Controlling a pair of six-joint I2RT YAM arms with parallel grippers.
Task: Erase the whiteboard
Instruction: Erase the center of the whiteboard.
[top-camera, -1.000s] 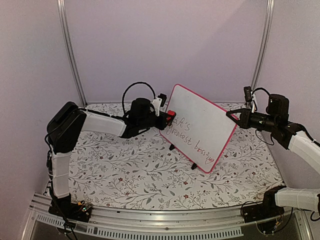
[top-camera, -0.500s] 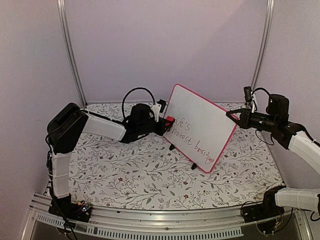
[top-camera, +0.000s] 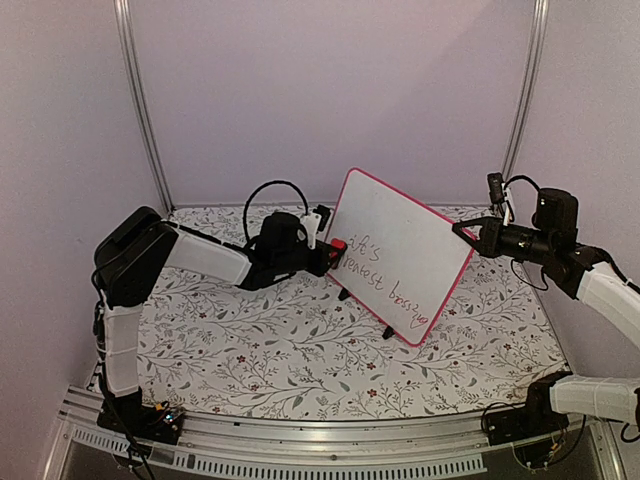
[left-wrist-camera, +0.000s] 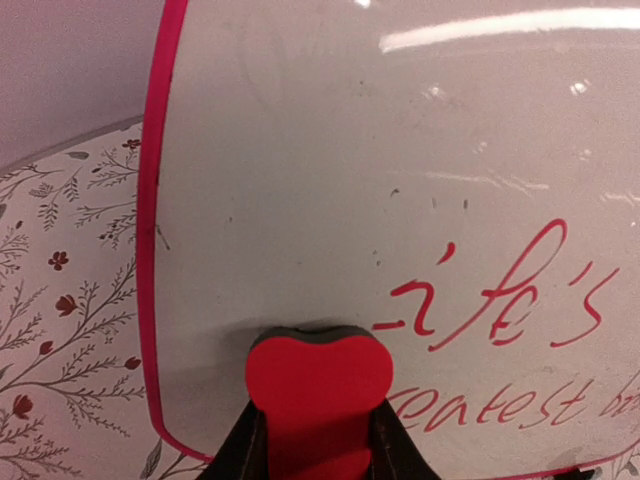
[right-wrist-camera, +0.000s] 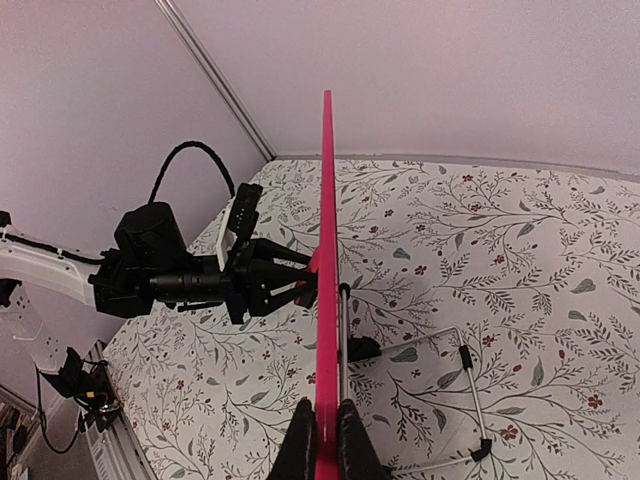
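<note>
The whiteboard (top-camera: 400, 250) stands tilted on two small black feet at mid table, white with a red-pink frame and red handwriting low on its face. In the left wrist view (left-wrist-camera: 400, 180) it fills the frame, its upper area wiped. My left gripper (top-camera: 335, 247) is shut on a small red eraser block (left-wrist-camera: 320, 385) that presses against the board's lower left, just left of the writing. My right gripper (top-camera: 466, 234) is shut on the board's right edge; in the right wrist view (right-wrist-camera: 327, 445) the frame (right-wrist-camera: 327, 250) runs edge-on between my fingers.
The table has a floral-patterned cloth (top-camera: 250, 340). A wire stand (right-wrist-camera: 450, 400) with black tips props the board from behind. Pale walls and metal corner posts (top-camera: 140, 110) enclose the space.
My left gripper with the eraser has slid down along the board's left side. The right arm and board have held still.
</note>
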